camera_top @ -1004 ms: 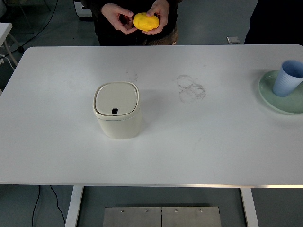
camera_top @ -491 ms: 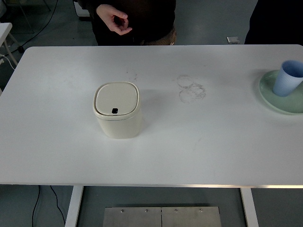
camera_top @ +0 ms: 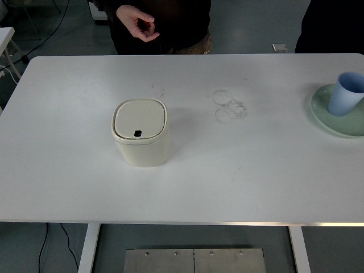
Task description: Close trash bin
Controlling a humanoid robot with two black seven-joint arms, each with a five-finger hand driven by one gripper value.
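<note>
Left of centre — closed trash bin (camera_top: pixel 140 132).

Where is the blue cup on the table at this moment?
In the head view the blue cup stands on the green plate at the table's far right edge, well away from the cream trash bin.

The picture is bright and even, with soft light from above. The white table (camera_top: pixel 256 182) shines pale but has no hard glare. The trash bin (camera_top: pixel 141 139) throws a faint shadow to its right. Everything looks sharp; the top corners are darker.
</note>
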